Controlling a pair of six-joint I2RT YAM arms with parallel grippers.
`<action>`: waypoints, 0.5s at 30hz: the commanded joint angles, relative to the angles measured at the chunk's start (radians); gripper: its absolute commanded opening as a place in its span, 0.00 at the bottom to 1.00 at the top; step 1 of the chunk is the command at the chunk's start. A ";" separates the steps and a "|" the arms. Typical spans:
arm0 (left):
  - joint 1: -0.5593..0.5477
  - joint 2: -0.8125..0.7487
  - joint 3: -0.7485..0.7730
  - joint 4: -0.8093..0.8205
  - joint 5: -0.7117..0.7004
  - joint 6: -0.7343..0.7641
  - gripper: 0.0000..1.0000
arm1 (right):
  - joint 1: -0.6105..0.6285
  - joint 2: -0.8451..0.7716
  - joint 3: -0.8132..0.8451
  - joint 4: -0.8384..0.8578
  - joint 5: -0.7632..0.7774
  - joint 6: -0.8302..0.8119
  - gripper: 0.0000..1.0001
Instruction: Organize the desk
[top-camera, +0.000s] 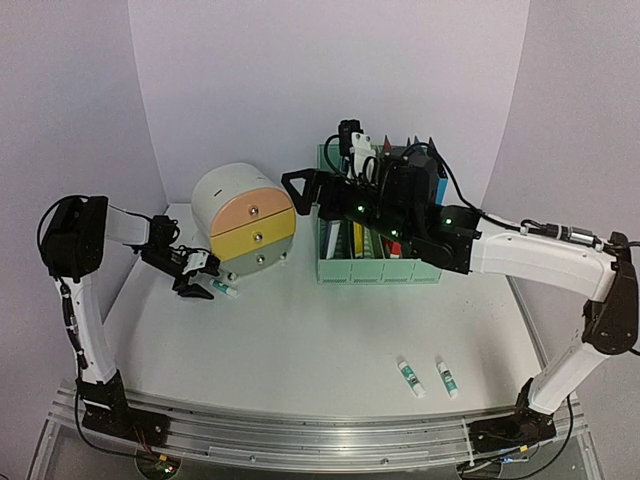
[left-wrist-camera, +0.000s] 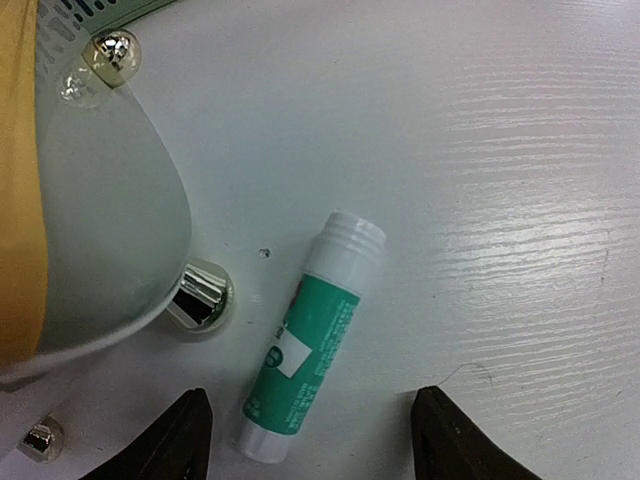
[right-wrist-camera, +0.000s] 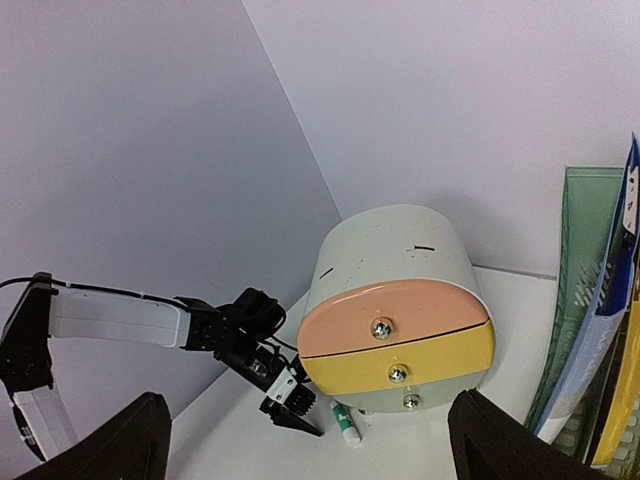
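Observation:
On the white desk (top-camera: 300, 340) a green-and-white glue stick (top-camera: 226, 290) lies flat by the foot of a rounded white drawer unit (top-camera: 245, 215). My left gripper (top-camera: 200, 285) is low over it and open. In the left wrist view its dark fingertips (left-wrist-camera: 190, 440) stand either side of the glue stick's (left-wrist-camera: 312, 350) near end, clear of it. My right gripper (top-camera: 300, 185) hovers open above the desk, facing the drawer unit (right-wrist-camera: 395, 300), nothing between its fingers (right-wrist-camera: 120, 440). From there the left gripper (right-wrist-camera: 295, 410) and the glue stick (right-wrist-camera: 346, 422) show below the drawers.
The drawer unit has peach, yellow and grey fronts with metal knobs and chrome feet (left-wrist-camera: 205, 295). A green organizer (top-camera: 380, 265) with books stands at the back right. Two more glue sticks (top-camera: 411, 377) (top-camera: 446, 376) lie near the front right. Lilac walls enclose the desk.

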 joint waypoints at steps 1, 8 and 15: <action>-0.013 0.042 0.100 -0.111 -0.049 0.034 0.64 | 0.002 0.020 0.052 0.001 0.017 -0.018 0.98; -0.023 -0.018 -0.020 -0.124 -0.112 0.180 0.51 | 0.002 0.020 0.052 -0.009 0.032 -0.017 0.98; -0.070 -0.060 -0.089 -0.092 -0.146 0.168 0.33 | 0.002 0.094 0.095 -0.050 0.043 0.063 0.98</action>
